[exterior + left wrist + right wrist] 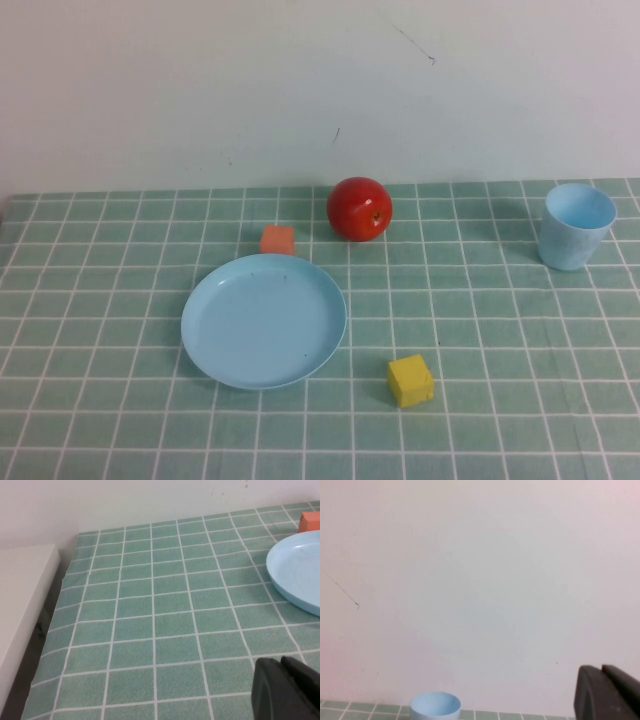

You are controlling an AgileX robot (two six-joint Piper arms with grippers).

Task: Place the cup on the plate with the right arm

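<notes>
Waiting to start: cup (578, 226) stands upright nr the counter's (520, 400) far right edge, well apart from plate (264, 320) at mid-counter. Right pincer (610, 692) pressed closed, empty, aimed toward cup. Left pincer (287, 690) parked, can't tell. Next: open, reach cup.

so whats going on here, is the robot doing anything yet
Nothing is being handled yet. The cup stands upright at the table's far right, well apart from the empty plate. The right gripper is shut, holds nothing and faces the wall above the cup. The left gripper hangs over bare tablecloth left of the plate.
</notes>
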